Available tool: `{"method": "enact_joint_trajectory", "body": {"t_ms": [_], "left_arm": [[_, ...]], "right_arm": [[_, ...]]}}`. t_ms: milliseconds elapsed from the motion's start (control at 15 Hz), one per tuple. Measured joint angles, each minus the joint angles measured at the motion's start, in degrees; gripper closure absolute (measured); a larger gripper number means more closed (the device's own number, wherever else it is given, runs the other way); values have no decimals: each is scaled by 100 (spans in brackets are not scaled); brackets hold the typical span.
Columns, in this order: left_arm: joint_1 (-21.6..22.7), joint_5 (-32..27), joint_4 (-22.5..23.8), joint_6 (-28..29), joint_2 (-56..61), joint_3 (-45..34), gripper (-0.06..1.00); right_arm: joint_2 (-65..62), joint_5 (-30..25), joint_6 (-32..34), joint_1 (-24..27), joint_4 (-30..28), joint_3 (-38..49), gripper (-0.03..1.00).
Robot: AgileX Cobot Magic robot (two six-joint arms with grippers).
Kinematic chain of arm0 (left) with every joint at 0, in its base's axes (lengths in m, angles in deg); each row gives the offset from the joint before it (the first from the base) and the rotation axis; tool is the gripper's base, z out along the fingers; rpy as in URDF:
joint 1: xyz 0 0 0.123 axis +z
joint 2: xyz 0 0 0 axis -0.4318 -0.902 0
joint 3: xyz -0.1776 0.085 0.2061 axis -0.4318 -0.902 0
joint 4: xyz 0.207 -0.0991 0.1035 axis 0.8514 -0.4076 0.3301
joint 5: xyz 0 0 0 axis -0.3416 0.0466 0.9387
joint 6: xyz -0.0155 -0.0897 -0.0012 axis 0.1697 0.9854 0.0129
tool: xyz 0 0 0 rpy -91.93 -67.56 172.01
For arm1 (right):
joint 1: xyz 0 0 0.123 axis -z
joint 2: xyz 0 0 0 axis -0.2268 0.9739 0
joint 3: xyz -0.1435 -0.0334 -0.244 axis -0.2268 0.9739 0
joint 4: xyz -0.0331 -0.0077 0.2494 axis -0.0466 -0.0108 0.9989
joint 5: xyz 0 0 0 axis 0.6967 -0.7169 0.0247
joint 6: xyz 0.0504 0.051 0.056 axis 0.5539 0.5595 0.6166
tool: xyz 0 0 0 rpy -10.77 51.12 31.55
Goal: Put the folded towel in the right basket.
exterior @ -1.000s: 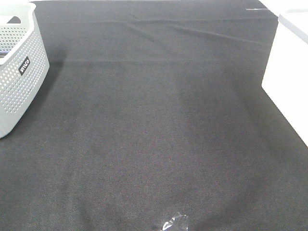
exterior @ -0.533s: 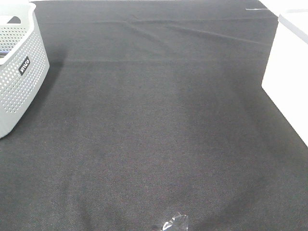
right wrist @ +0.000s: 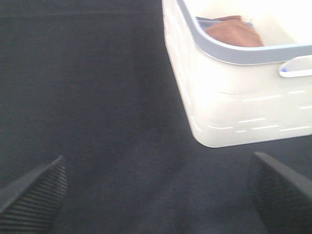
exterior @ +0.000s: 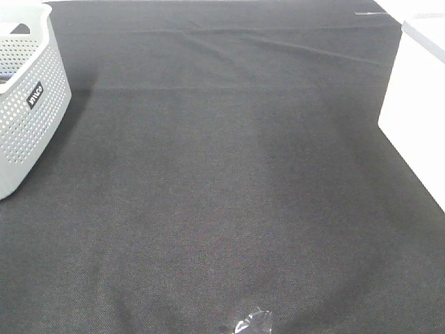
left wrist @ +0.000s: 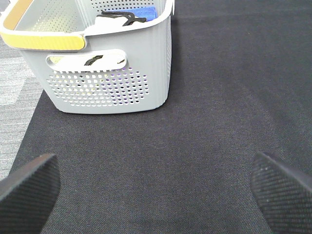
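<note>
A brown folded towel (right wrist: 233,33) lies inside the white right basket (right wrist: 229,102), by its near left corner. In the exterior high view only this basket's white wall (exterior: 417,125) shows at the right edge, and the towel is hidden. My right gripper (right wrist: 158,168) is open and empty, low over the black cloth, short of the basket and to one side of it. My left gripper (left wrist: 155,168) is open and empty, facing the grey perforated left basket (left wrist: 112,83). Neither gripper shows in the exterior high view.
The grey basket (exterior: 28,104) stands at the far left of the black cloth-covered table (exterior: 222,181) and holds a blue cloth (left wrist: 139,12) and a black item (left wrist: 114,18). A small clear plastic scrap (exterior: 250,323) lies at the front edge.
</note>
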Motion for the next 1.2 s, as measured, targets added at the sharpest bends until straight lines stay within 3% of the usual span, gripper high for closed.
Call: {"method": "enact_joint_trajectory", "body": {"t_ms": [200, 1200], "left_arm": [[0, 0, 0, 0, 0, 0, -5], [0, 0, 0, 0, 0, 0, -5]], "right_arm": [[0, 0, -6, -258, 80, 0, 0], [0, 6, -6, -258, 103, 0, 0]]}}
